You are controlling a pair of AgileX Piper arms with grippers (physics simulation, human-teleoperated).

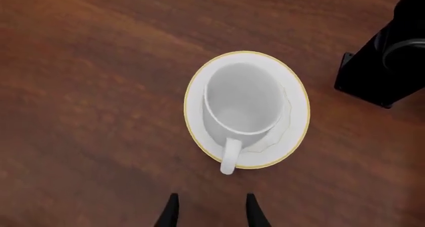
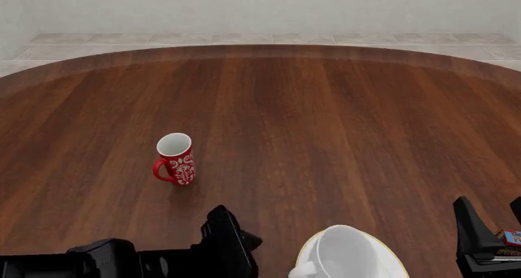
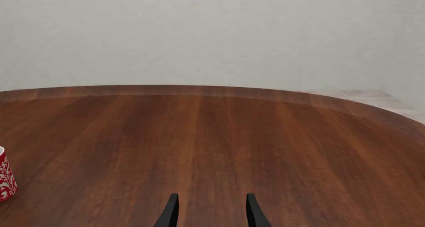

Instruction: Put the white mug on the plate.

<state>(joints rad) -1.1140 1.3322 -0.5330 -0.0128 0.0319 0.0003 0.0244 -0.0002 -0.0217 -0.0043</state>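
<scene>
The white mug (image 1: 243, 103) stands upright on the plate (image 1: 297, 118), its handle pointing back toward the left gripper (image 1: 208, 212). The left wrist view shows this whole: the gripper hangs above and just behind the plate, its two dark fingertips spread apart with nothing between them, clear of the mug. The front view catches only the mug's far rim and a slice of the plate at its lower edge, but it alone shows the whole red mug (image 2: 175, 158), standing well ahead of the left arm, out on the wooden table (image 2: 326, 119). The right gripper (image 3: 208, 212) is likewise parted and empty; its own view looks level across bare tabletop toward the wall, the red mug only just visible at the picture's edge.
</scene>
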